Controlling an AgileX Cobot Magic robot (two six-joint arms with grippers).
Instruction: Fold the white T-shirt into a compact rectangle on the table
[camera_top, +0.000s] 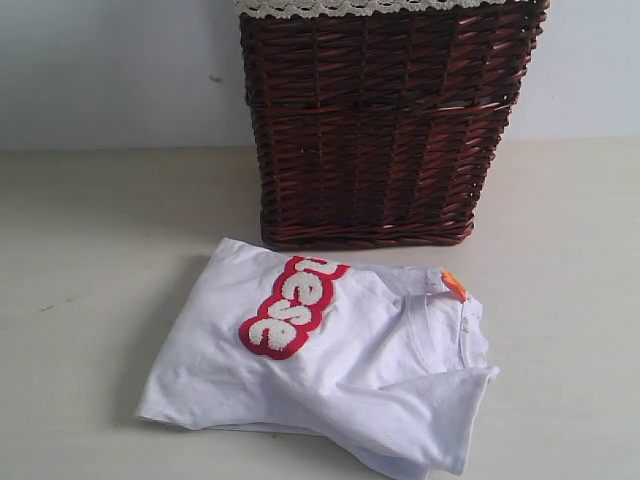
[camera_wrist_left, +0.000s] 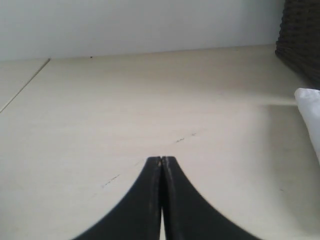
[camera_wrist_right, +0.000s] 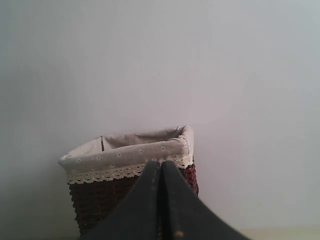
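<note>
Exterior view: white T-shirt (camera_top: 360, 370) folded | wrist views: left end effector (camera_wrist_left: 161, 160), right end effector (camera_wrist_right: 161, 164) closed

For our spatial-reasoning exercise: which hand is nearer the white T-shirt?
Left, probably: the left hand hangs low over the table, the white T-shirt beside it. The right hand faces the basket, shirt unseen.

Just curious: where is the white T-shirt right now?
In the exterior view, the white T-shirt lies centrally on the table, in front of the wicker basket.
</note>
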